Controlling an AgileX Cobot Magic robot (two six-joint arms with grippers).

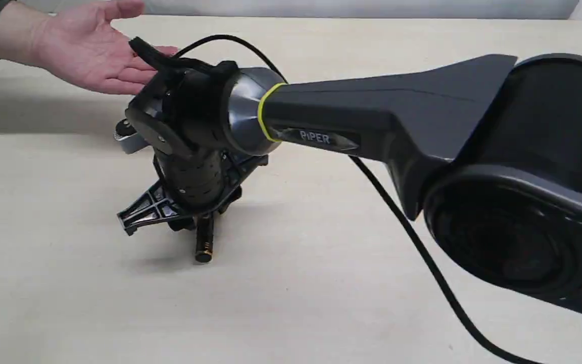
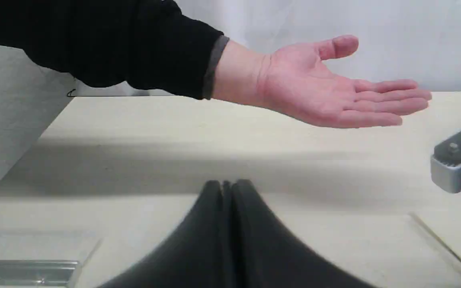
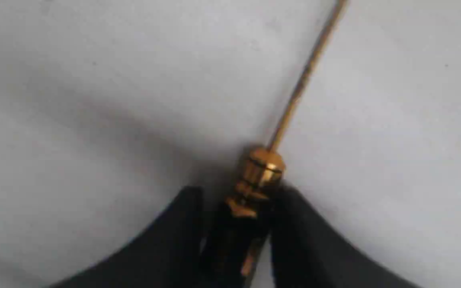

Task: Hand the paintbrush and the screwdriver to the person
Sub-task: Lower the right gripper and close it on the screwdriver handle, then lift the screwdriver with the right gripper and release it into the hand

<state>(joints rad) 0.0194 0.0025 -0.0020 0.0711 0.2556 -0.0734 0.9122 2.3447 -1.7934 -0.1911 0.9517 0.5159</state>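
The screwdriver [image 1: 204,245] lies on the pale table [image 1: 321,283]. Its black handle with gold rings [image 3: 260,166] sits between my right gripper's [image 3: 236,196] fingers, which are closing on it, and its thin shaft [image 2: 438,240] points away over the table. The right arm reaches across to the left, gripper [image 1: 197,222] pointing down. The person's open hand [image 1: 84,50] hovers palm up just beyond that arm, with a dark cuff at the wrist [image 2: 214,68]. My left gripper [image 2: 226,184] is shut and holds nothing. The screwdriver's [image 2: 26,272] thin shaft shows at the picture's edge in the left wrist view, its handle cut off.
A black cable [image 1: 412,237] runs from the right arm's wrist down across the table. The grey camera block [image 2: 454,168] on that wrist hangs just under the person's fingertips. The table's left edge [image 2: 26,156] drops off near the person's sleeve.
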